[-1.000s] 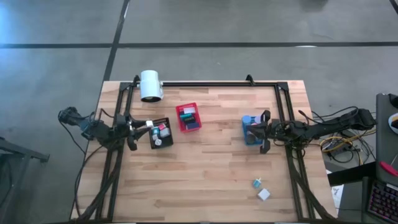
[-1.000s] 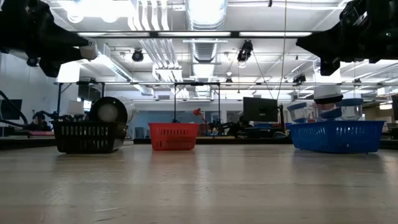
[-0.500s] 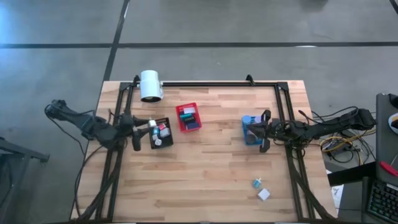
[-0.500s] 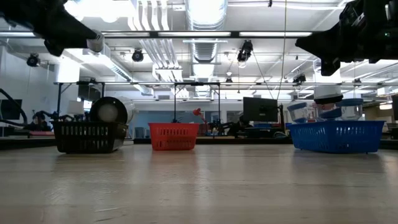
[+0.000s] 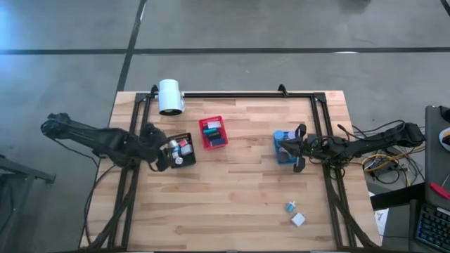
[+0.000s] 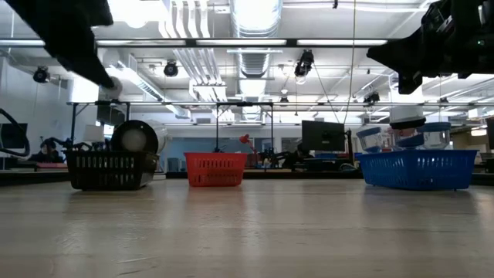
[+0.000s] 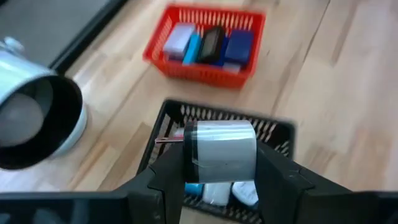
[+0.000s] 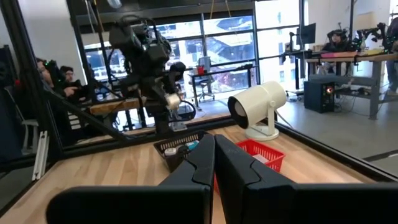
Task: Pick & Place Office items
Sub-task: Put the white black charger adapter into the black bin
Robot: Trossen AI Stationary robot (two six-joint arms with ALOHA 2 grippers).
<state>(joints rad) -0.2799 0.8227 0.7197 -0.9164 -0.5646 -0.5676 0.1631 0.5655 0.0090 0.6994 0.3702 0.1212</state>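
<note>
Across the wooden table (image 5: 232, 190), the largest thing is the white lamp (image 5: 169, 96), standing upright on its base near the far left corner. Next come three slotted bins standing in a loose row: the black bin (image 5: 184, 159) on the left, the red bin (image 5: 213, 133) close by in the middle, and the blue bin (image 5: 283, 147) well apart on the right. The red bin holds flat pieces in pink, teal, black and blue; the black bin holds small white and red bits; the blue bin carries round clear tubs with blue rims, one topped by a black-and-white roll (image 6: 407, 117).

The left gripper (image 7: 219, 163) hangs just above the black bin's left edge, its fingers closed on a grey-white roll (image 7: 219, 151) with a black edge, held clear of the bin. The right gripper (image 8: 214, 155) hovers above the blue bin, with its fingers pressed together and nothing between them.

Near the front right corner, two small office items lie on the bare wood just beside each other: a teal piece (image 5: 290, 206) and a white block (image 5: 299, 220).
</note>
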